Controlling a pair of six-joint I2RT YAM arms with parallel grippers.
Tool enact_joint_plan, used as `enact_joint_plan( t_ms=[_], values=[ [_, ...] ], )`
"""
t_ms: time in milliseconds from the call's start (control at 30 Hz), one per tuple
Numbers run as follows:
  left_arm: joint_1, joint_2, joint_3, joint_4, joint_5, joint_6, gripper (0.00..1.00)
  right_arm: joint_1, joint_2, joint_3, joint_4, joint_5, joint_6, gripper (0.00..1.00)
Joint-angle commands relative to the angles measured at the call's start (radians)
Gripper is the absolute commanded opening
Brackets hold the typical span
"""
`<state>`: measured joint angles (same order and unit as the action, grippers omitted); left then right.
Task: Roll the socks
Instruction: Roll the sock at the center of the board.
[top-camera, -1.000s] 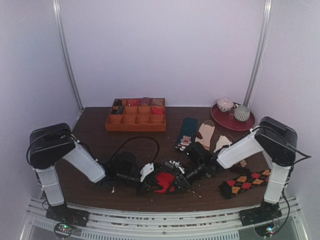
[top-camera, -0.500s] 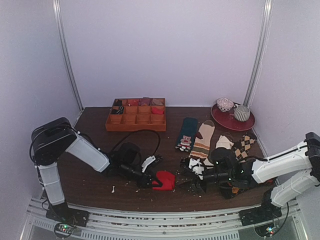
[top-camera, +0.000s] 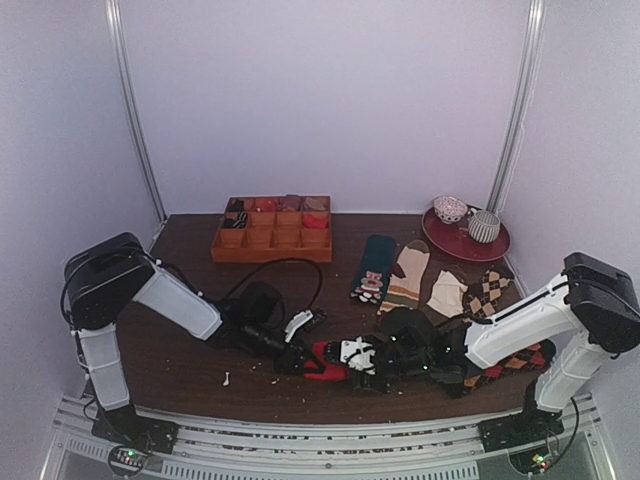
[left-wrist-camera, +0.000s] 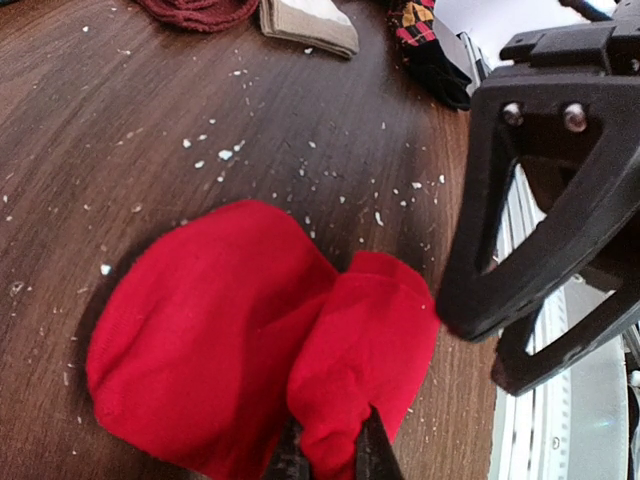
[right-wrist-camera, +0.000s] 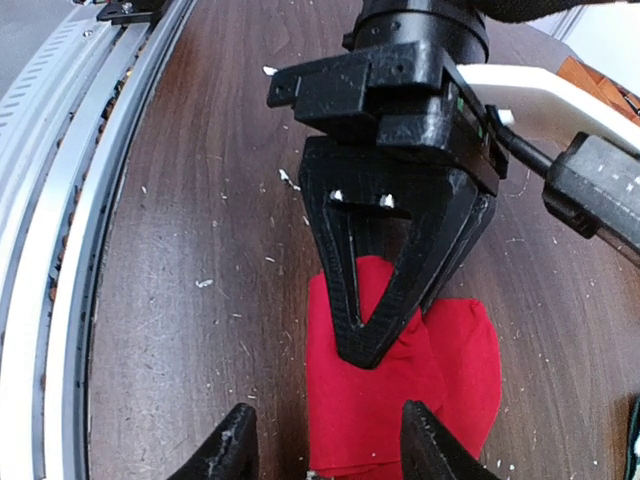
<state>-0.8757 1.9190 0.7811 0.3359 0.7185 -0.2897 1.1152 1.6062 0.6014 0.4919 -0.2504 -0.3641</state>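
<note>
The red socks (top-camera: 326, 354) lie as a compact folded bundle on the brown table near its front edge. They fill the left wrist view (left-wrist-camera: 240, 330) and show in the right wrist view (right-wrist-camera: 400, 400). My left gripper (top-camera: 303, 362) is shut on a fold of the bundle's edge (left-wrist-camera: 330, 455), and its joined black fingers show from the other side (right-wrist-camera: 366, 352). My right gripper (top-camera: 348, 358) faces it from the right, open, with its fingertips (right-wrist-camera: 232, 440) on either side of the bundle's near end, not closed on it (right-wrist-camera: 330, 450). It appears as a black frame in the left wrist view (left-wrist-camera: 540, 200).
An orange compartment tray (top-camera: 272, 240) stands at the back. A teal bear sock (top-camera: 374, 266), a striped sock (top-camera: 407, 275), a cream sock (top-camera: 445, 292) and argyle socks (top-camera: 500, 368) lie to the right. A red plate (top-camera: 465, 244) holds cups. A metal rail (right-wrist-camera: 60, 250) borders the front edge.
My right arm pulled back to the right, then came left again to the bundle with its gripper open. My left gripper kept its hold on the socks, which shifted slightly.
</note>
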Motion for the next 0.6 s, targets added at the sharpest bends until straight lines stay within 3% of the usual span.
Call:
enact_joint_plan(
  t_ms=[0, 300, 433, 467, 567],
  values=[
    [-0.004, 0.082, -0.053, -0.274, -0.077, 0.004, 0.0, 0.008, 0.05, 0.024, -0.014, 0.054, 0.011, 0.49],
    [-0.004, 0.088, -0.051, -0.278, -0.079, 0.009, 0.0, 0.008, 0.143, 0.073, -0.04, 0.093, 0.018, 0.51],
    [-0.004, 0.095, -0.048, -0.274, -0.071, 0.011, 0.0, 0.008, 0.172, 0.093, -0.076, 0.113, 0.032, 0.29],
    [-0.005, 0.087, -0.052, -0.261, -0.07, 0.011, 0.04, 0.008, 0.182, 0.102, -0.103, 0.122, 0.041, 0.25],
    [-0.003, 0.031, -0.073, -0.211, -0.079, 0.023, 0.31, 0.008, 0.207, 0.106, -0.161, 0.138, 0.076, 0.18]
  ],
)
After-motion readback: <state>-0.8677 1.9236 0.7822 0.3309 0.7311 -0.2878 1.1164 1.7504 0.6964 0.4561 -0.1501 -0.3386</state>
